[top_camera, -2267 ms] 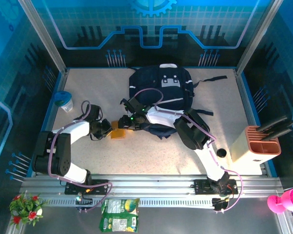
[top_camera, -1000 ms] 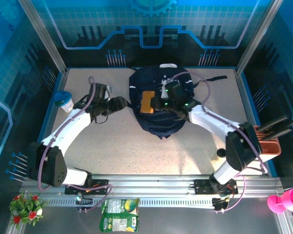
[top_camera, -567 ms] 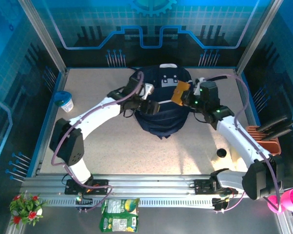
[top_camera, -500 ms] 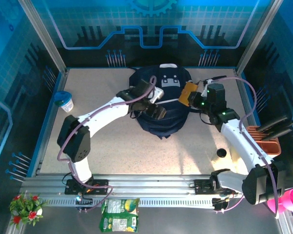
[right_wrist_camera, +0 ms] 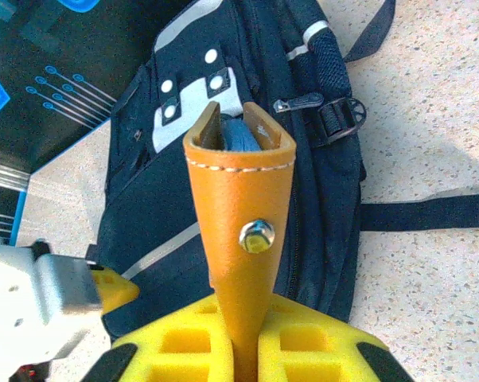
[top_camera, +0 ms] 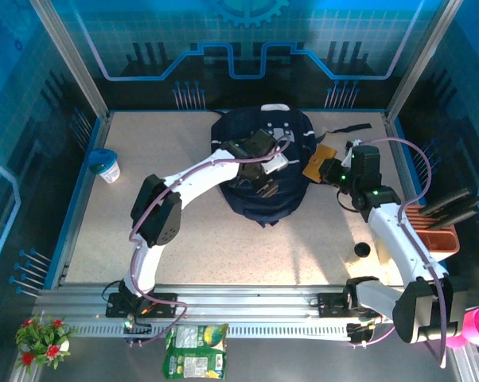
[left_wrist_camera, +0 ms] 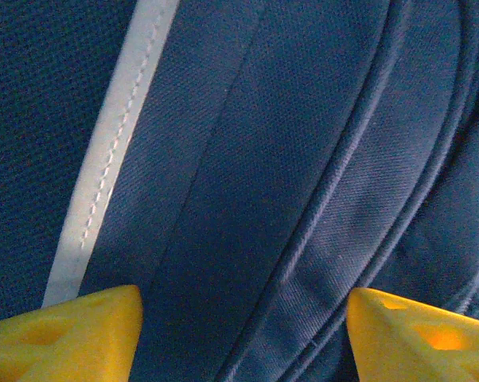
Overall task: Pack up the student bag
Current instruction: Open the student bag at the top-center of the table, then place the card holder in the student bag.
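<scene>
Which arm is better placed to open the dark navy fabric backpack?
Probably left: the left claw is open, close over the backpack, while the right claw is shut on a tapered orange leather case.

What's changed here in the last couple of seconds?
The right claw took the orange case from the left claw beside the student bag and carried it over to the bag's right side, shut on it. The left claw swung in from the left onto the bag's front, jaws apart. Bag and blue-lidded cup stayed put.
</scene>
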Controlling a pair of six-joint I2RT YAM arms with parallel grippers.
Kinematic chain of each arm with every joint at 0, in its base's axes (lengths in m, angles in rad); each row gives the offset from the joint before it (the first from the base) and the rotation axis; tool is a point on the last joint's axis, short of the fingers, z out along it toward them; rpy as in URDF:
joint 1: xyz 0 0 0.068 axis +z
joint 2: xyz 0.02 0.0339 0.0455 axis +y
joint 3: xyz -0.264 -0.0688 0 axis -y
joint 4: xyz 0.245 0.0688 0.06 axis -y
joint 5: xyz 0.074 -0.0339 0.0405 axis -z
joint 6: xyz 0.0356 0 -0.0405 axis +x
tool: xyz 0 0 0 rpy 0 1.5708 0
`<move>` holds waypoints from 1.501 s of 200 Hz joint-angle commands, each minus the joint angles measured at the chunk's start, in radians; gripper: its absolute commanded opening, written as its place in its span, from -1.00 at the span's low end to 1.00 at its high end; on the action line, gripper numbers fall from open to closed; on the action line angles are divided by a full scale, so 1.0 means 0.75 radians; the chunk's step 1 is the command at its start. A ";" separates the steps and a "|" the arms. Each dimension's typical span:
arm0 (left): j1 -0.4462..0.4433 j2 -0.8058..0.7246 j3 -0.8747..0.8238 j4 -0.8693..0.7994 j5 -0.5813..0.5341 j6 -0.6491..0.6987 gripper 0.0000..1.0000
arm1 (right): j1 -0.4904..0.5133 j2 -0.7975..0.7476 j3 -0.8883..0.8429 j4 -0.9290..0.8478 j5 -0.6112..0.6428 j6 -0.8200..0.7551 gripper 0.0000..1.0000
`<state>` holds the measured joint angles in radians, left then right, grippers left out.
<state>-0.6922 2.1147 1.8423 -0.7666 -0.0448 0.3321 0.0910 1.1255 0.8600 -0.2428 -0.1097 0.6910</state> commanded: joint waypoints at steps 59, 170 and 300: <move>0.052 -0.048 0.127 -0.030 0.115 -0.075 -0.28 | -0.025 -0.020 -0.014 -0.005 0.003 0.037 -0.78; 0.092 -0.070 0.172 -0.013 0.113 -0.115 -0.77 | -0.039 -0.050 -0.061 0.008 -0.016 0.099 -0.75; 0.036 -0.251 0.042 0.414 0.325 -0.434 -0.91 | 0.180 0.215 -0.086 0.448 -0.162 0.502 -0.73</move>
<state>-0.6506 1.9736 1.8484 -0.5671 0.1139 0.0769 0.1860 1.2324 0.7757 -0.0147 -0.2153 0.9825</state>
